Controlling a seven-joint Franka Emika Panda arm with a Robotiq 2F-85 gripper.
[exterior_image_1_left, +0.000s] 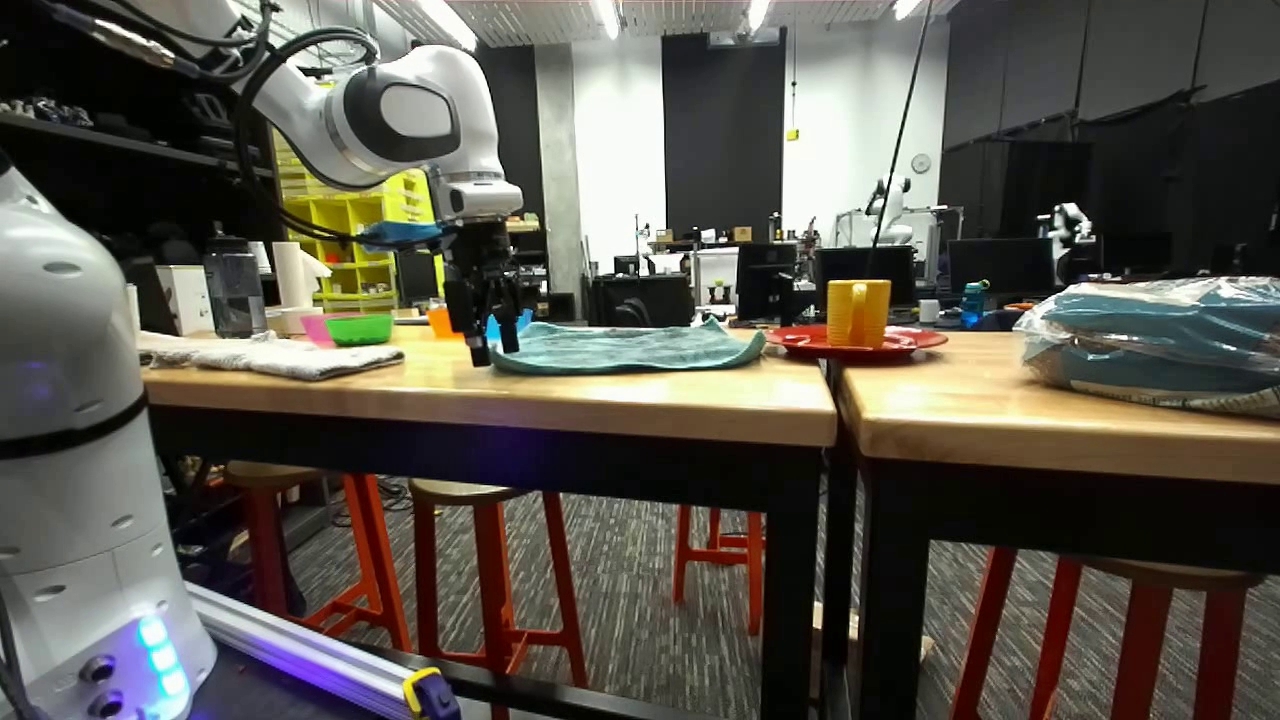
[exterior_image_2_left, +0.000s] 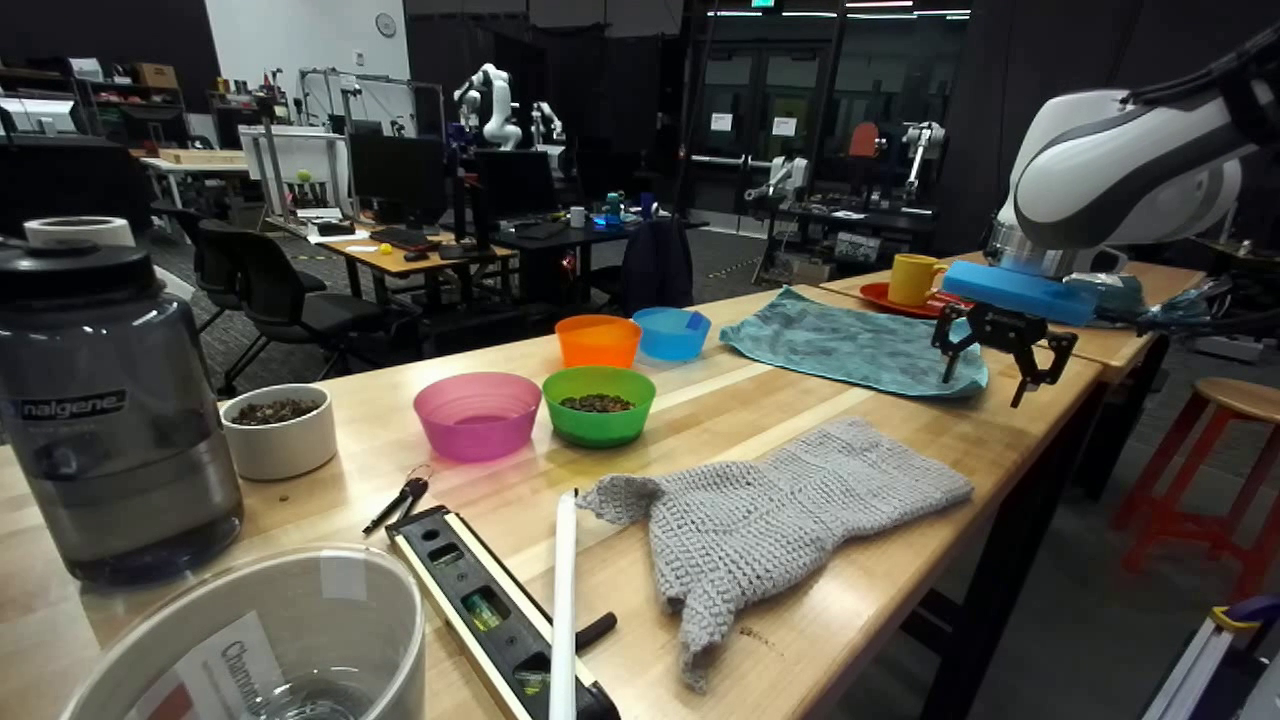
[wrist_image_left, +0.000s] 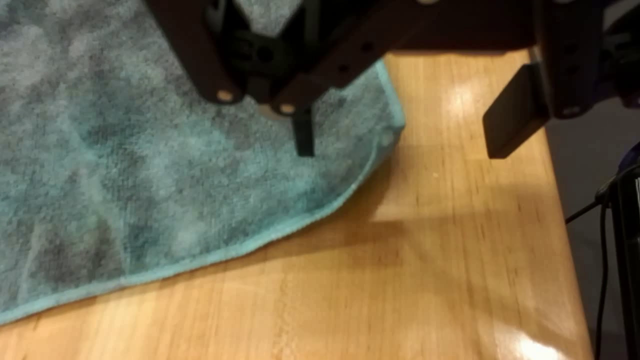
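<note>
Jaws apart, the gripper (wrist_image_left: 402, 144) stands at a corner of the teal cloth (wrist_image_left: 175, 200), spreading toward nine o'clock in the wrist view, with grey knitwork (exterior_image_2_left: 790, 500) at the gripper's eight o'clock in an exterior view.

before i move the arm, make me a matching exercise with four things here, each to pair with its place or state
1. gripper
2. teal towel
3. mug
4. green bowl

A. on the red plate
B. holding small brown bits
C. open, with nothing gripped
D. lying partly beneath the gripper

Pairs: 1-C, 2-D, 3-A, 4-B
</note>
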